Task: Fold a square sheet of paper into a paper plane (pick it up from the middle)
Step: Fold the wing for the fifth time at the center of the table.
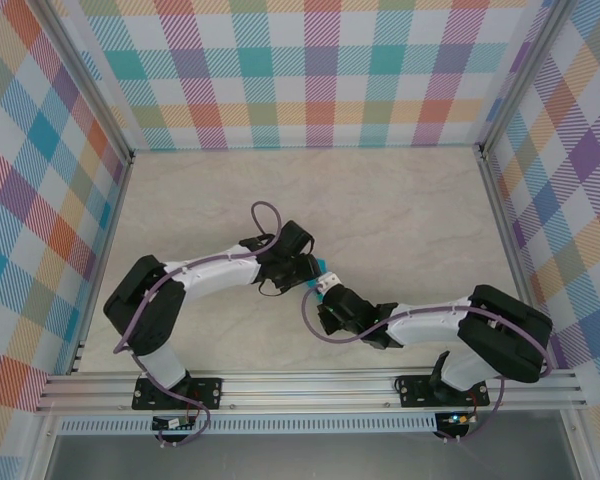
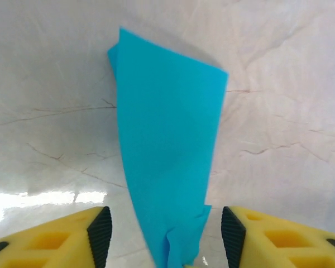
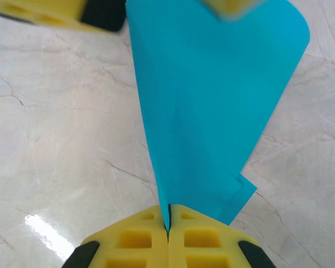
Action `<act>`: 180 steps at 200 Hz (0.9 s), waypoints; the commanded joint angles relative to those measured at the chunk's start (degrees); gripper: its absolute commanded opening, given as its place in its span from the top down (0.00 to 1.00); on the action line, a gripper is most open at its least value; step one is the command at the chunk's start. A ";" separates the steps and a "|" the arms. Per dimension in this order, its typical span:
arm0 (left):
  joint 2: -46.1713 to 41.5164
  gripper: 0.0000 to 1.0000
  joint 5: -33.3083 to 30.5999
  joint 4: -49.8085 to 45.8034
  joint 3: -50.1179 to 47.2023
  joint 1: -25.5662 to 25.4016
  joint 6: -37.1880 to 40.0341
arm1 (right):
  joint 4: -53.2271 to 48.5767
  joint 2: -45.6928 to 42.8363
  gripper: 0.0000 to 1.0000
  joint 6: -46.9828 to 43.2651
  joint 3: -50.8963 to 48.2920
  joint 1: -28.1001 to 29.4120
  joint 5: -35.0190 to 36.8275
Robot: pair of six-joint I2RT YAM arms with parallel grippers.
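Note:
The paper plane (image 1: 326, 266), teal-blue paper folded into a narrow tapering wedge, hangs above the table where the two arms meet. My right gripper (image 3: 168, 223) is shut on its narrow end, and the paper (image 3: 212, 100) fans out away from the jaws. My left gripper (image 2: 166, 237) stands open above the paper; its black pads (image 2: 100, 234) sit apart from the paper (image 2: 167, 139) on both sides. The left gripper's yellow fingers (image 3: 50, 11) show at the top of the right wrist view. From above, the left gripper (image 1: 305, 268) and the right gripper (image 1: 325, 292) nearly touch.
A beige marble-patterned table (image 1: 400, 210) lies under both arms. Checked walls (image 1: 310, 70) close off the back and both sides. An aluminium rail (image 1: 310, 385) with the arm bases runs along the near edge.

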 commanded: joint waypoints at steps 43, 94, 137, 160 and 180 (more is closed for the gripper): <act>-9.92 0.34 -6.47 1.16 -4.57 -0.59 -1.09 | 9.10 0.27 1.00 9.17 -3.93 -8.36 -22.24; -11.13 0.67 -3.79 10.55 -9.96 -0.86 -1.39 | 16.10 1.51 1.00 18.73 -7.87 -14.50 -30.90; -8.71 0.78 -0.15 18.77 -12.76 -1.89 -1.79 | 14.92 -1.04 1.00 24.80 -10.06 -17.10 -30.73; -7.00 0.81 2.34 23.04 -13.32 -2.92 -1.71 | 13.57 -2.66 0.99 26.53 -10.45 -17.90 -31.02; -5.37 0.81 4.34 25.94 -13.33 -3.71 -1.15 | 11.71 -3.73 0.98 27.00 -10.44 -18.26 -31.10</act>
